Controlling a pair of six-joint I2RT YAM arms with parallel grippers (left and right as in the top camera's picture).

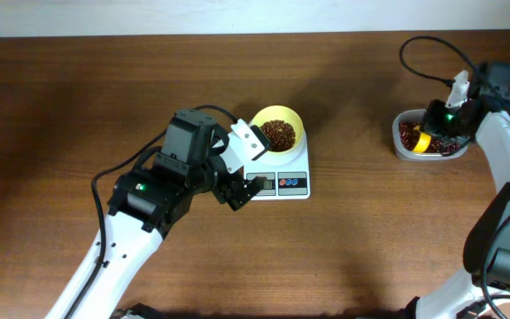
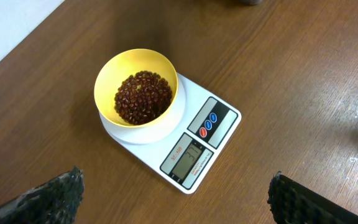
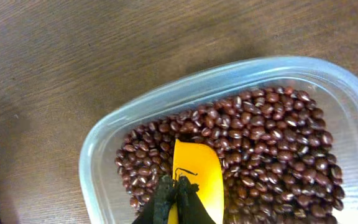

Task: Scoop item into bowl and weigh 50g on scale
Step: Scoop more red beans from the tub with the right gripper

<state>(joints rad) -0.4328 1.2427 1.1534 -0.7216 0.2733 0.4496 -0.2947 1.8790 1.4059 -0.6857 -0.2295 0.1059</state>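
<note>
The pale-yellow bowl (image 1: 278, 131) holds a heap of dark reddish-brown beans (image 1: 278, 134) and stands on the white scale (image 1: 289, 182) at the table's middle. In the left wrist view the bowl (image 2: 138, 87), its beans (image 2: 143, 97) and the scale (image 2: 199, 144) lie ahead of my left gripper (image 2: 176, 205), which is open and empty just in front of the scale. My right gripper (image 3: 178, 198) is shut on a yellow scoop (image 3: 197, 174) that rests, empty, in the beans (image 3: 266, 143) of the clear tub (image 3: 98, 149).
The clear tub (image 1: 404, 147) sits at the far right of the wooden table, with my right gripper (image 1: 434, 131) above it. Bare wood lies between the scale and the tub. A black cable loops behind the right arm.
</note>
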